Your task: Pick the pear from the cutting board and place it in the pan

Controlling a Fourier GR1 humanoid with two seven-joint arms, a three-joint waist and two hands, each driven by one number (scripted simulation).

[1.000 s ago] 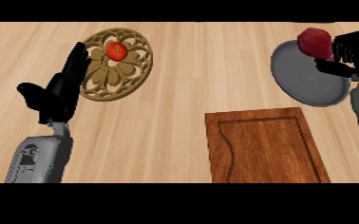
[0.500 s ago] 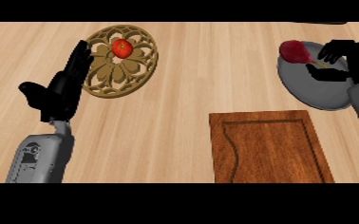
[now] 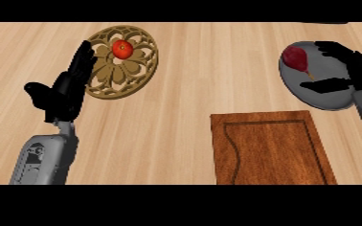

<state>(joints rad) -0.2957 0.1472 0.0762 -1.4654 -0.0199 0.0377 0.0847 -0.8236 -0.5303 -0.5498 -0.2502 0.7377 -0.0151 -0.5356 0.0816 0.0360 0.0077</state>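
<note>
**Pear in the pan, right hand spread beside it**

We saw the dark red pear (image 3: 295, 59) lying inside the grey pan (image 3: 311, 100), in the pan's upper left part, with its thin stem pointing down and to the right. The pan sat at the right side of the wooden counter (image 3: 212, 76), partly cut by the view's right edge.

Our right hand (image 3: 344, 72) was over the pan's right half, with the fingers spread wide and straight. One finger reached in from the top right, and the thumb stretched leftward across the lower part of the pan. Neither curled round the pear, and a gap of bare pan showed between the fruit and the nearest black fingertip. The hand hid the pan's right rim.

Below the pan, and just left of it, lay the brown cutting board (image 3: 272, 148), its top edge close under the pan's lower rim. Its surface was bare, with only a routed groove running along its border.

Well apart, at the upper left, stood an ornate gold openwork plate (image 3: 106, 84) carrying a small red tomato (image 3: 122, 49) near its top. Our left hand (image 3: 65, 92) rested beside that plate's left edge, open, fingers straight and pointing up the view, overlapping the plate's rim. Its grey forearm (image 3: 41, 157) came in from the lower left corner. Nothing lay on the counter between the board and the plate.
</note>
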